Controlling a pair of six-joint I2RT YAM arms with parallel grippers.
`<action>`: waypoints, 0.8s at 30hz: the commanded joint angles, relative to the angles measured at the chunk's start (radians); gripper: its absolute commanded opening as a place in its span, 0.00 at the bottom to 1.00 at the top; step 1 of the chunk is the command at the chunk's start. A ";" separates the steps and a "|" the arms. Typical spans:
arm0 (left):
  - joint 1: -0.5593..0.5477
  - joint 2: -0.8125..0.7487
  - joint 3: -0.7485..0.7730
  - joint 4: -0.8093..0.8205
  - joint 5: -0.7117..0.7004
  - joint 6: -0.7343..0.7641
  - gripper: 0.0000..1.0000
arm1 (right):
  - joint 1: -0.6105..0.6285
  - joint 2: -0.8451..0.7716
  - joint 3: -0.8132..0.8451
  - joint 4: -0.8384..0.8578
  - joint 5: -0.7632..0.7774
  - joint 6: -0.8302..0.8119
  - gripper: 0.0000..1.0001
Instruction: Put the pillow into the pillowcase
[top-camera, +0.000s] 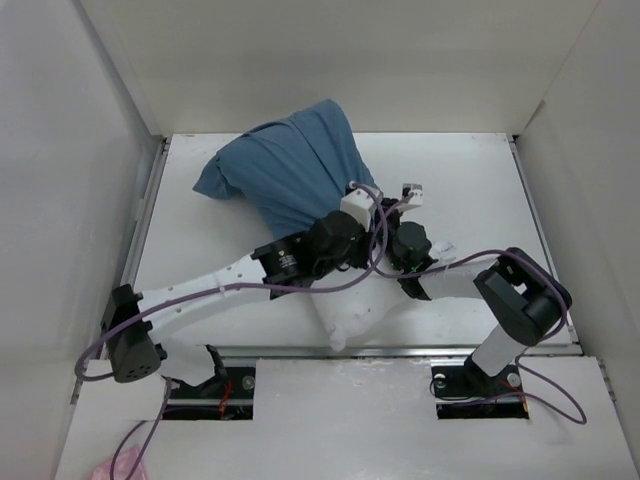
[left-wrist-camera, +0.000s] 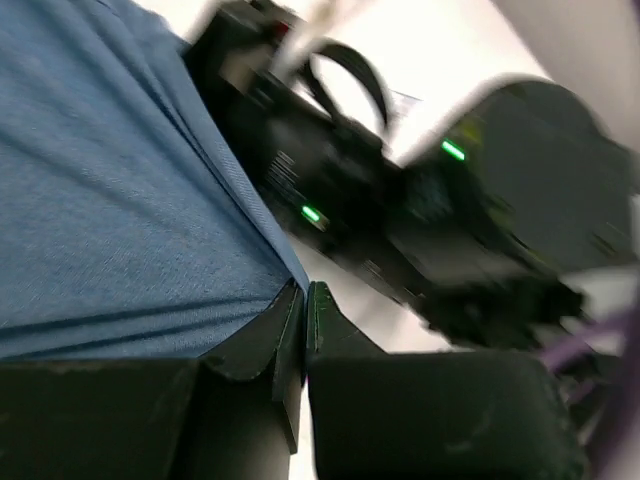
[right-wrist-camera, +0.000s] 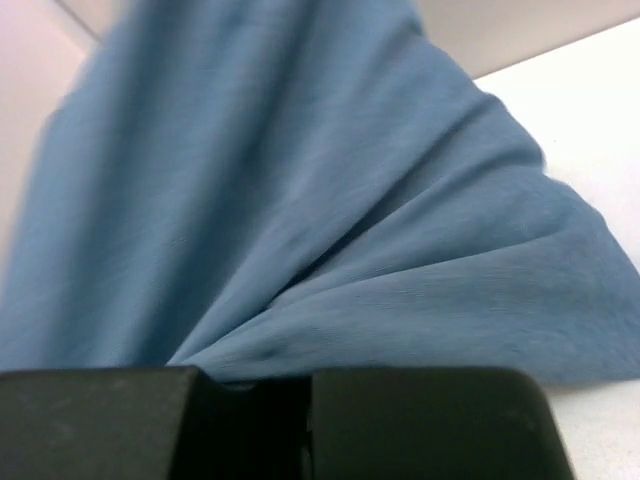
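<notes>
The blue pillowcase (top-camera: 290, 165) lies bunched at the back of the table, over the far part of the white pillow (top-camera: 352, 308). The pillow's near end sticks out toward the front edge. My left gripper (top-camera: 356, 203) is at the pillowcase's right edge; in the left wrist view its jaws (left-wrist-camera: 303, 292) are closed on the blue cloth's edge (left-wrist-camera: 120, 200). My right gripper (top-camera: 390, 218) is close beside it. In the right wrist view it (right-wrist-camera: 262, 378) is shut on a pinch of the blue cloth (right-wrist-camera: 330, 230), and folds fan out from it.
White walls (top-camera: 110, 120) enclose the table (top-camera: 470, 190) on three sides. The two wrists are crowded together over the pillow, with purple cables (top-camera: 375, 235) looped between them. The right arm's dark body (left-wrist-camera: 470, 220) fills the left wrist view close by.
</notes>
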 joint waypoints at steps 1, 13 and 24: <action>-0.162 -0.127 -0.071 0.007 0.410 -0.171 0.00 | -0.052 0.033 0.014 0.247 0.199 0.124 0.00; -0.111 -0.075 -0.154 0.022 0.366 -0.185 0.00 | -0.098 -0.083 -0.029 0.279 0.222 0.254 0.00; 0.071 0.028 0.009 -0.056 0.156 -0.122 1.00 | -0.098 -0.364 0.090 -0.648 0.061 0.141 0.84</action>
